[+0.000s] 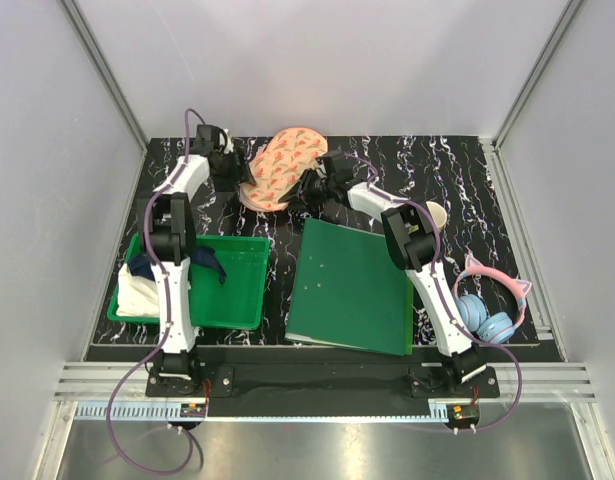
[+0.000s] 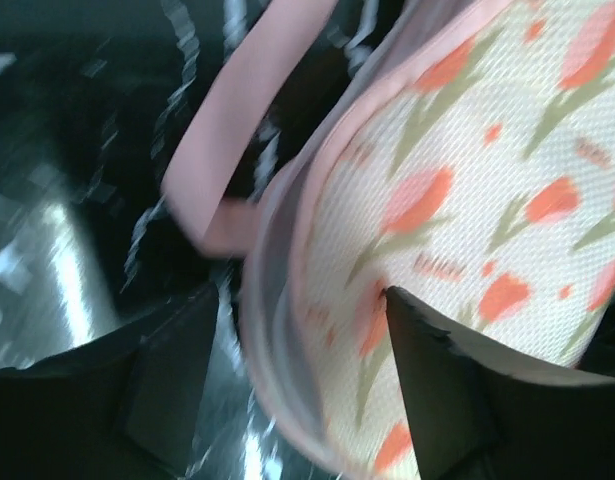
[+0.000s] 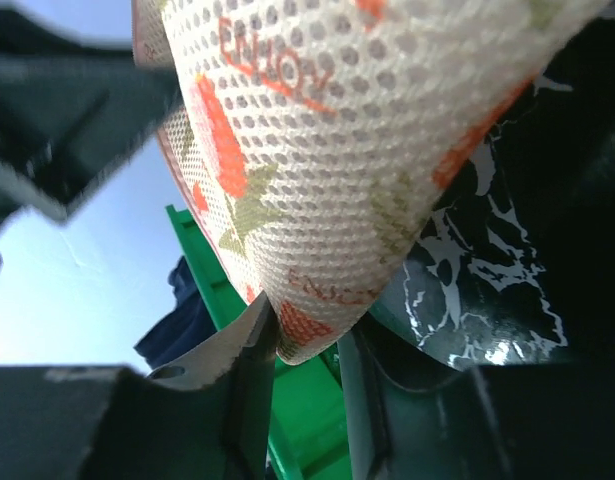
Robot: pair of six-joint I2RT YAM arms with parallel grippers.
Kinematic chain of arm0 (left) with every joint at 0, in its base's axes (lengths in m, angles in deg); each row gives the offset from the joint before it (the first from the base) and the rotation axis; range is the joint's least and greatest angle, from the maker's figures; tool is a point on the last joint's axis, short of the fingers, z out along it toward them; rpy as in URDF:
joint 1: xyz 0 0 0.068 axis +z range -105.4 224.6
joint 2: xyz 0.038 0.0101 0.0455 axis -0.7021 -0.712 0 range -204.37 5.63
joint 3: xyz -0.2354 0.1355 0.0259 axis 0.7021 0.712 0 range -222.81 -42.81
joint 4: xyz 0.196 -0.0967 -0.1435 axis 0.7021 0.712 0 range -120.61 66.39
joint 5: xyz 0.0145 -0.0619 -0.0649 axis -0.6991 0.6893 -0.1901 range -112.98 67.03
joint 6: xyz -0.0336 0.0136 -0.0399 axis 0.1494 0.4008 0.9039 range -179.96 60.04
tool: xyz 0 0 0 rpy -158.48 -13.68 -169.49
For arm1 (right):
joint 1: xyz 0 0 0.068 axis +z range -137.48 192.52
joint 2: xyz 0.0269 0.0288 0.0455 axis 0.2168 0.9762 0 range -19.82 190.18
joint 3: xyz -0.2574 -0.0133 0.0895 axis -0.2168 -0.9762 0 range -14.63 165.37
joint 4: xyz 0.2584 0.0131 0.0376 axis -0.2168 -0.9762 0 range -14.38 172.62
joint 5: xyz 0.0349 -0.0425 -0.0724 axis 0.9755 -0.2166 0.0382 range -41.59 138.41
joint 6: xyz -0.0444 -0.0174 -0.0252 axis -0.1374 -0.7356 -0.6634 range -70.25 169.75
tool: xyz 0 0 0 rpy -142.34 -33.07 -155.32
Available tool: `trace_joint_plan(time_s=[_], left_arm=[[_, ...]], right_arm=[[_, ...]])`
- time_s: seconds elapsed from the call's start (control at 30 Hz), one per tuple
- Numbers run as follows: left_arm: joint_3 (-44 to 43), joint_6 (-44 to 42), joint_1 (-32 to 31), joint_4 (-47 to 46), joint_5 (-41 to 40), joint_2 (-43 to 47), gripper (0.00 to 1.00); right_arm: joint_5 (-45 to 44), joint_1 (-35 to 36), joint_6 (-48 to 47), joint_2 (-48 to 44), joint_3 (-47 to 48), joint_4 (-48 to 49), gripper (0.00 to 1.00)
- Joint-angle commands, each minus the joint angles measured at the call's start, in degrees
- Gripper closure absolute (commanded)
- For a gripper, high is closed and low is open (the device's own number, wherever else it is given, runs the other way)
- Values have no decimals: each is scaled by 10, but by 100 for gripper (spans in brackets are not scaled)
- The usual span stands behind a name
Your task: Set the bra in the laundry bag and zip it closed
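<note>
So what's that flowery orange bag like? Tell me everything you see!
The laundry bag is an oval peach mesh pouch printed with red-and-green tulips, with pink trim round its rim. It is tipped up off the table at the far side. The right tool pinches its edge; the left tool straddles its rim, open.

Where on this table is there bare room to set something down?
Bare: the table's back right corner beyond the cup, and the strip between the green bin and the green folder. Crowded: back centre, where left gripper and right gripper meet at the laundry bag; headphones fill the right front.
</note>
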Motion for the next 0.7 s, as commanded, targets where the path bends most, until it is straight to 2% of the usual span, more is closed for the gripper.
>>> trace_joint_plan(time_s=[0.0, 0.03, 0.13, 0.3, 0.47, 0.67], left_arm=[[96, 6, 9, -78, -97, 177, 26], [148, 7, 9, -113, -99, 201, 25], [222, 12, 9, -159, -82, 288, 22], [309, 71, 8, -166, 5, 329, 23], [318, 188, 9, -151, 43, 272, 25], [273, 260, 7, -118, 28, 215, 24]], right_arm=[[12, 7, 67, -36, 9, 60, 64], [11, 9, 73, -36, 15, 60, 64], [15, 14, 99, -28, 35, 69, 63], [5, 15, 110, -18, 49, 66, 56], [-8, 15, 104, -32, 16, 63, 49], [-11, 14, 100, -39, 1, 60, 44]])
